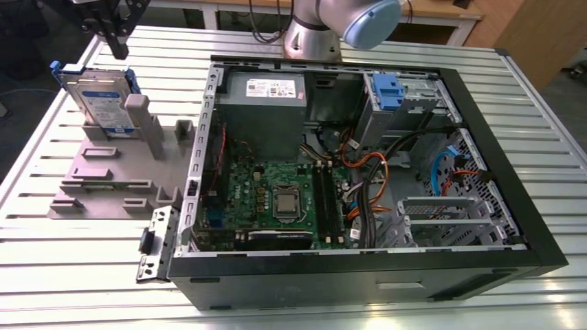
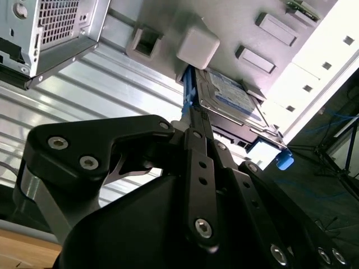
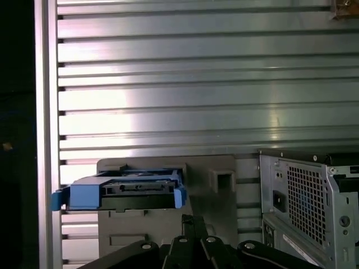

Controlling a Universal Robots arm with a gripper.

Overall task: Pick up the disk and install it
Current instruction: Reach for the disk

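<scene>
Disk [image 1: 99,96] standing on edge in grey holder [image 1: 101,172], long axis upright, tool [image 1: 119,52] above, pressed together, empty

The exterior view looks steeply down on the table [image 1: 73,275] from well off, with the arm base [image 1: 310,41] at 12 o'clock. Both wrist views peer closely past the gripper [image 3: 193,221]. All share the disk [image 1: 99,96], at the exterior view's 10 o'clock.

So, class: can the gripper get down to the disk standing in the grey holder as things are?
Probably yes. The gripper hangs above the disk, which stands upright in the grey holder with its top edge bare. Nothing sits between them; the computer case lies apart, to the exterior view's right.
</scene>
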